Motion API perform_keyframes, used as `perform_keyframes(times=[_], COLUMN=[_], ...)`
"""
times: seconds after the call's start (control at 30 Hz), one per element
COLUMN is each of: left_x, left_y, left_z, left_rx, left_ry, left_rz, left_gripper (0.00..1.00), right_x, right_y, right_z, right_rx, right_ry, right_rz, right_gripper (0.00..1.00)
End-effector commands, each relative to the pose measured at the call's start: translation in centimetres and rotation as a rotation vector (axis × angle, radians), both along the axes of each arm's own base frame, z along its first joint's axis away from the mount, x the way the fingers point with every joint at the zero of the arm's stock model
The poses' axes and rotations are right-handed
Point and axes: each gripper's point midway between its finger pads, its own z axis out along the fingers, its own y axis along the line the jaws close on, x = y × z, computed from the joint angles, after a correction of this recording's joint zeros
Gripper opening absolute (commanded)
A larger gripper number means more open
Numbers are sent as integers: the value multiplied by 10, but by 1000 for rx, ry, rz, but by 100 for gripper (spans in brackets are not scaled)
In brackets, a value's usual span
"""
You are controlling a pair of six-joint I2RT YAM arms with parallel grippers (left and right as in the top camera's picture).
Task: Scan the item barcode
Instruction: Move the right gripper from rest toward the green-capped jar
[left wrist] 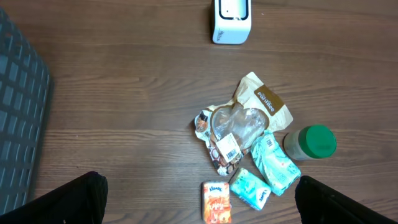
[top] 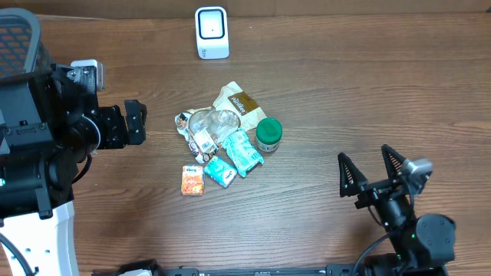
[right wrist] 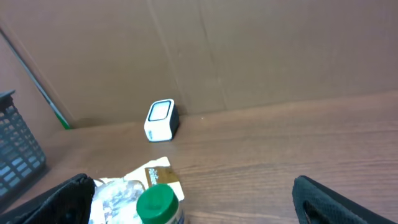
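Several small items lie in a heap mid-table: a clear crinkly bag with a barcode label (top: 205,132) (left wrist: 231,130), a beige-and-brown pouch (top: 239,102), a green-lidded jar (top: 268,134) (right wrist: 158,202), two teal tissue packs (top: 243,152) (top: 220,171) and an orange tissue pack (top: 192,180) (left wrist: 216,201). The white scanner (top: 212,32) (left wrist: 231,20) (right wrist: 161,119) stands at the back. My left gripper (top: 138,123) (left wrist: 199,186) hangs open left of the heap, holding nothing. At the front right, my right gripper (top: 370,170) (right wrist: 189,183) is open and empty.
A dark mesh basket (top: 17,38) (left wrist: 18,118) (right wrist: 15,152) sits at the far left. A cardboard wall (right wrist: 249,50) closes the back of the wooden table (top: 368,92).
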Motion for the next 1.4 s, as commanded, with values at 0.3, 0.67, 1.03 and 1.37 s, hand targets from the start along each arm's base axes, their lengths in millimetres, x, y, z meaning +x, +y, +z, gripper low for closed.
perform_keyframes(times=[0.3, 0.67, 1.03, 1.37], left_x=[1, 1, 1, 1], left_y=[-1, -1, -1, -1], left_z=[9, 9, 9, 9], left_rx=[8, 8, 8, 8], left_ry=[-26, -26, -26, -26], left_rz=[-20, -20, -20, -20], left_gripper=[100, 100, 99, 100], right_x=[3, 18, 52, 71], right_y=[9, 17, 34, 45], right_z=[87, 110, 78, 47], right_rx=[-119, -155, -121, -94], right_ry=[131, 440, 687, 810], right_rz=[64, 123, 208, 263], right_gripper=[100, 100, 100, 100])
